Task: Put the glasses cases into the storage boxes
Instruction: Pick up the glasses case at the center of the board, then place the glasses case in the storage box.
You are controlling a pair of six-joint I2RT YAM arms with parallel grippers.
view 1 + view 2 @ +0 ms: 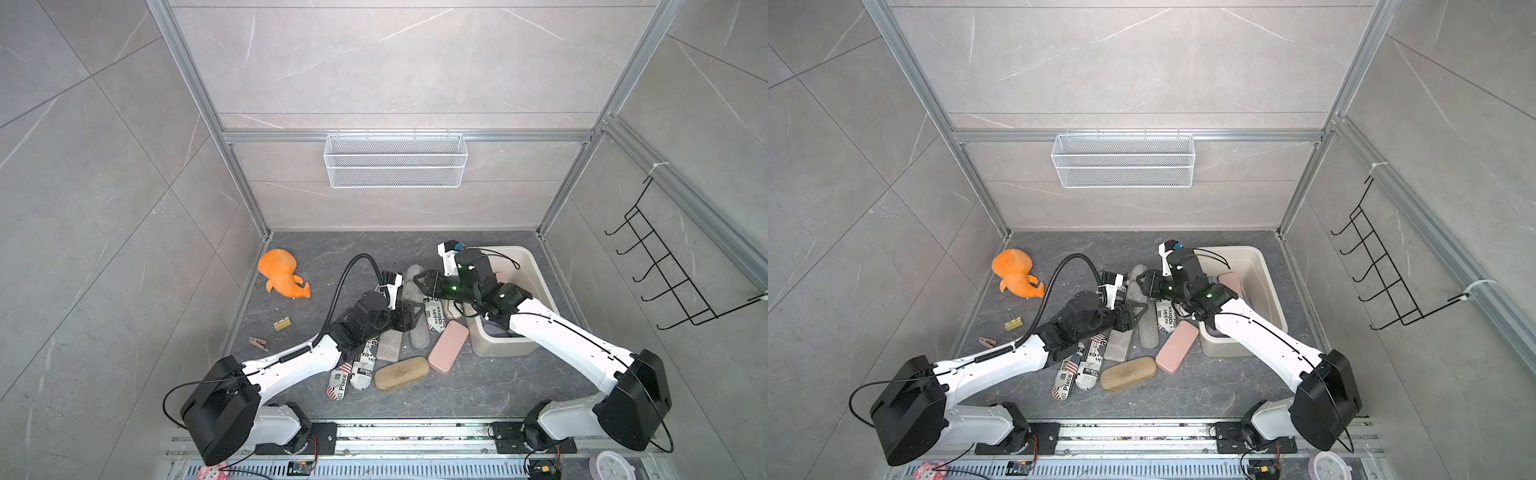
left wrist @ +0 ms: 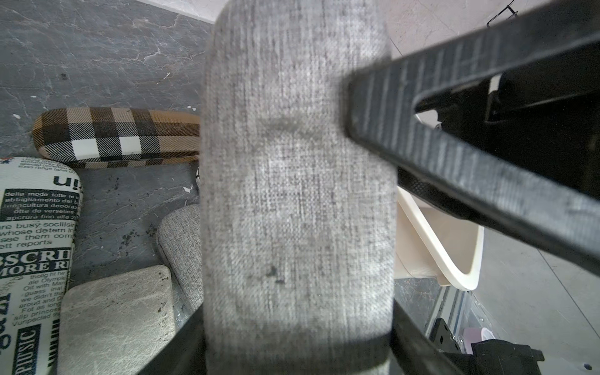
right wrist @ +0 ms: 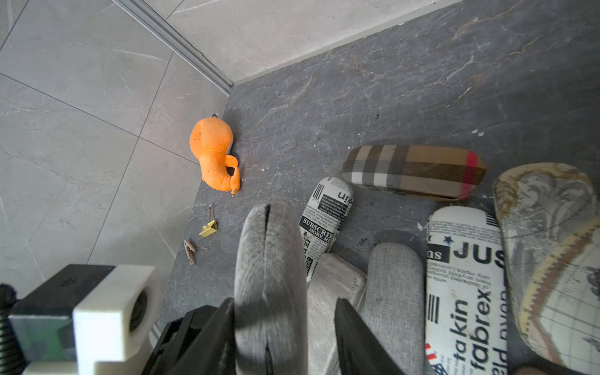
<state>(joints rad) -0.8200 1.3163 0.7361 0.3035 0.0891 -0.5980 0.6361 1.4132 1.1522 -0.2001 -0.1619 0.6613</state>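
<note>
Your left gripper (image 1: 409, 313) is clamping the grey case (image 2: 298, 194); your right gripper (image 3: 283, 302) is straddling it, jaws half-wide, one side clear. Probably light, stiff-shelled, grippy cloth: be pinching across its narrow middle. It's hanging above the bench (image 1: 478, 386), 9 o'clock of the tub (image 1: 500, 347), which is holding a pink case (image 1: 1232, 281), rest hidden.

A robotics test cell built as a mock room: grey marble-look panels (image 1: 395, 62) were set in an aluminium frame (image 1: 282, 136) around a small dark stone-look floor (image 1: 478, 395). The left arm (image 1: 291, 365) and right arm (image 1: 561, 332) stood on a slotted metal rail (image 1: 415, 436) with exposed wiring. A wire mesh basket (image 1: 395, 162) and a black hook rack (image 1: 665, 266) hung on the walls.
</note>
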